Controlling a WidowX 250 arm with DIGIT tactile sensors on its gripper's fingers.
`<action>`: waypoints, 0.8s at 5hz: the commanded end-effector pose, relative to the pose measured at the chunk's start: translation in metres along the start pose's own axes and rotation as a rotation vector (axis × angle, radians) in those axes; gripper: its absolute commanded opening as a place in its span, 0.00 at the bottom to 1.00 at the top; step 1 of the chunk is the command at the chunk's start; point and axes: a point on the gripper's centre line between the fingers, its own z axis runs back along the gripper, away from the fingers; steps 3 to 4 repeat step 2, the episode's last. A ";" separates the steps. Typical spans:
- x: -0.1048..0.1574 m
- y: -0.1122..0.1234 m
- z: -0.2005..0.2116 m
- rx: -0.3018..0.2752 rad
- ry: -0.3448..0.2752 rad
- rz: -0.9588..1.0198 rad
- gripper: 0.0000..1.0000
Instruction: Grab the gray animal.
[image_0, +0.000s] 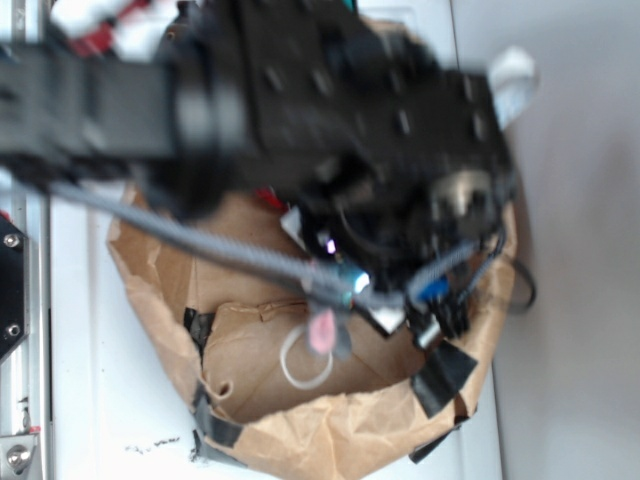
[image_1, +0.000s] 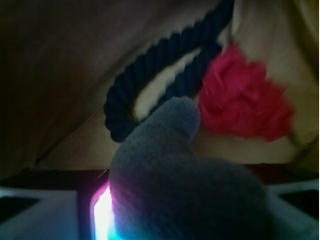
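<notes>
Gray animal (image_1: 185, 185) fills wrist view, right at jaws; grip state unclear, cannot tell. Risk: soft plush slips free, or rope (image_1: 155, 75) and red ball (image_1: 245, 97) just beyond jaws snag.

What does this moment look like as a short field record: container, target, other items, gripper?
container: brown paper bag, open top, on a white surface
target: gray animal, fills the lower wrist view, right at the camera
other items: dark navy rope looped behind it; red paper ball to the right of the rope
arm: black arm reaching down into the bag
gripper state: cannot tell, the fingers show on either side of the animal in the wrist view
</notes>
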 end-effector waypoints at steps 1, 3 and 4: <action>-0.027 0.001 0.075 0.025 -0.295 -0.127 0.00; -0.027 0.003 0.078 0.043 -0.309 -0.172 0.00; -0.027 0.003 0.078 0.043 -0.309 -0.172 0.00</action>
